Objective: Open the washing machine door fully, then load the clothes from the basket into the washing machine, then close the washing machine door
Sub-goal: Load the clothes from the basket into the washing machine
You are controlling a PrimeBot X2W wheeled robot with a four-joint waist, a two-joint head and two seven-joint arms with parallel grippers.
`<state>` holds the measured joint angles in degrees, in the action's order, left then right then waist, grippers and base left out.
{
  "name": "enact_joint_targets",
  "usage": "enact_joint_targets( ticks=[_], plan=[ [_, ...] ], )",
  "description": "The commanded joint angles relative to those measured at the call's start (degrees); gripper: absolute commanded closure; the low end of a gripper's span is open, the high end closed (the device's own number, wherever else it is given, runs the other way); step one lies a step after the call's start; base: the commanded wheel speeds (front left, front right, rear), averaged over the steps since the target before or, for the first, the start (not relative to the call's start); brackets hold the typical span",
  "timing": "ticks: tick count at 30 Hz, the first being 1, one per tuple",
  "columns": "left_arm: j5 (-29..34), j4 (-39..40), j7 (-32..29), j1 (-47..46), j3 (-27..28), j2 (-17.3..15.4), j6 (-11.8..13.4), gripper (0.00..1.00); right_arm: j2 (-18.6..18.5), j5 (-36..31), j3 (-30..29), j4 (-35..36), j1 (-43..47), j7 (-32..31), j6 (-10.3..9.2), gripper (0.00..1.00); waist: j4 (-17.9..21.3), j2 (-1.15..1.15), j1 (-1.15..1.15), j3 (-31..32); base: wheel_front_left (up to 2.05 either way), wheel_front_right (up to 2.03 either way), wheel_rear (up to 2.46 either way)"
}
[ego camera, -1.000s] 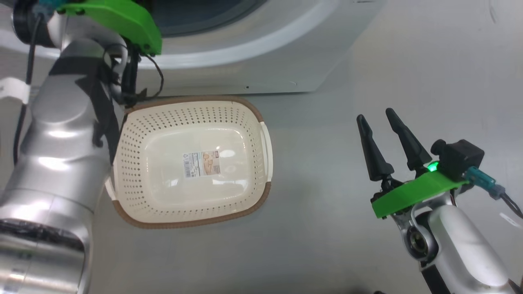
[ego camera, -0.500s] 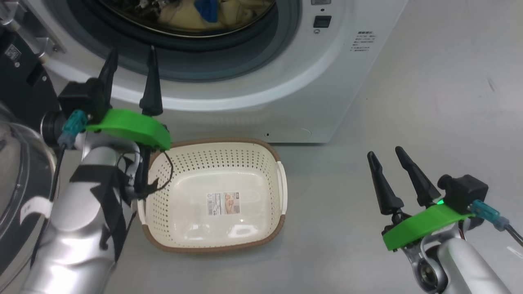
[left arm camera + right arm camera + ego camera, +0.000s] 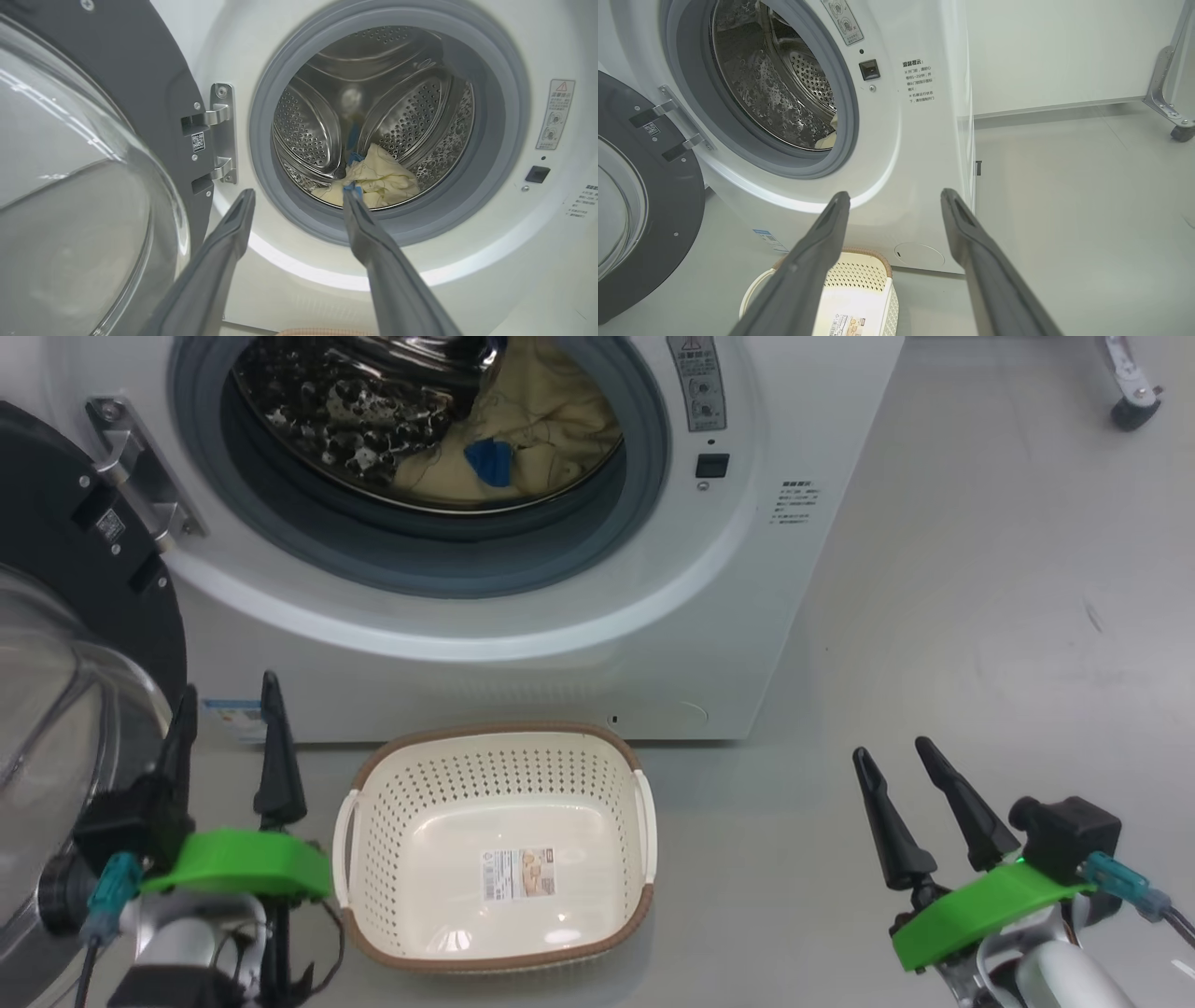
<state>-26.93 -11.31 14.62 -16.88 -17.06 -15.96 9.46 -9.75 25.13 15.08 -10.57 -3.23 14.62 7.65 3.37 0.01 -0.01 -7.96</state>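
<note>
Pale yellow clothes [image 3: 551, 429] loaded, cream perforated basket [image 3: 504, 733] empty: my left gripper [image 3: 230, 686] and right gripper [image 3: 890, 749] gape, awaiting the black-rimmed door [image 3: 56, 560].

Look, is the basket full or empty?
Empty: the basket has a bare bottom with a label sticker; the yellow clothes lie inside the washing machine.

Grey floor [image 3: 980, 644] carries the washing machine [image 3: 653, 644] and the basket [image 3: 495, 767].

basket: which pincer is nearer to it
Left. The left pincer stands just off the left side of the basket. The right pincer is far off to the basket's right, with a stretch of floor between them.
</note>
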Motion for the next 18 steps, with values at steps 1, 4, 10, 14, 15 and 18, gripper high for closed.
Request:
enact_joint_targets(
  ticks=[1,4,10,14,15,18],
  plan=[
    [0.2,3.6,0.3,0.7,3.0,-2.7,1.0,0.00,-1.4,-0.4,0.4,2.0,0.0,0.4,-0.16,0.00,0.3,-0.01,0.01,1.4,0.00,0.00,0.00],
    [0.4,7.2,0.3,6.0,3.6,-3.6,2.4,0.00,-1.6,-0.3,0.2,2.2,1.0,0.4,-0.16,0.00,0.4,-0.01,0.01,2.5,0.00,0.00,0.00],
    [0.4,11.8,0.4,13.5,4.8,-4.2,4.3,0.00,-1.9,-0.3,-0.4,2.5,2.5,0.4,-0.16,0.00,0.3,-0.01,0.01,3.8,0.00,0.00,0.00],
    [0.9,14.1,0.4,18.0,5.2,-4.2,5.4,0.00,-2.1,-0.4,-0.8,2.9,3.2,0.4,-0.16,0.00,0.3,-0.01,0.01,4.4,0.00,0.00,0.00],
    [1.0,14.7,0.4,18.8,5.4,-4.0,5.5,0.00,-2.1,-0.5,-0.9,3.0,3.4,0.4,-0.16,0.00,0.3,-0.01,0.01,4.5,0.00,0.00,0.00],
    [1.5,15.6,0.4,20.8,6.0,-3.7,5.9,0.00,-2.1,-0.6,-1.3,3.3,4.1,0.4,-0.16,0.00,0.2,-0.01,0.01,4.9,0.00,0.00,0.00]
  ],
)
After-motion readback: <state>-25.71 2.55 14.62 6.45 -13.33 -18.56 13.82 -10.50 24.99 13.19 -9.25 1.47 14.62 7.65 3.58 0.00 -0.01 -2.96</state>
